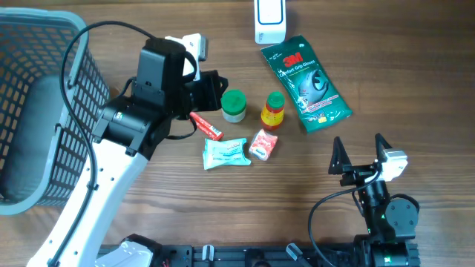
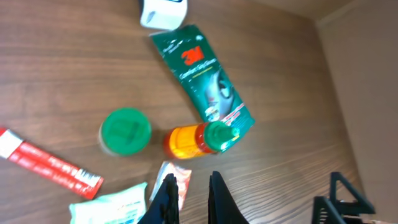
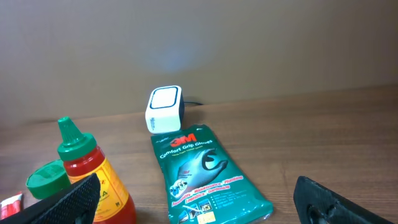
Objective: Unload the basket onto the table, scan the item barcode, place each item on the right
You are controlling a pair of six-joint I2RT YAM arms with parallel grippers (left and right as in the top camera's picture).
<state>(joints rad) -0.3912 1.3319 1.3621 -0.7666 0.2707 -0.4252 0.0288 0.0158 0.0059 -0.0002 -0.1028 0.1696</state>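
A white barcode scanner (image 1: 269,21) (image 2: 163,12) (image 3: 164,109) stands at the table's far edge. Below it lie a green 3M glove packet (image 1: 308,84) (image 2: 202,71) (image 3: 205,174), an orange sauce bottle with a green cap (image 1: 273,110) (image 2: 196,140) (image 3: 87,168), a green-lidded jar (image 1: 234,105) (image 2: 125,132), a red tube (image 1: 205,126) (image 2: 46,163), a mint wipes packet (image 1: 225,153) and a small red-and-white sachet (image 1: 263,144) (image 2: 174,177). My left gripper (image 1: 217,89) (image 2: 191,186) hovers left of the jar, shut and empty. My right gripper (image 1: 359,141) (image 3: 196,205) stands open near the front right, holding nothing.
A grey mesh basket (image 1: 37,111) fills the left side of the table. A black cable loops from the left arm over the basket's rim. Bare wood lies between the items and my right gripper.
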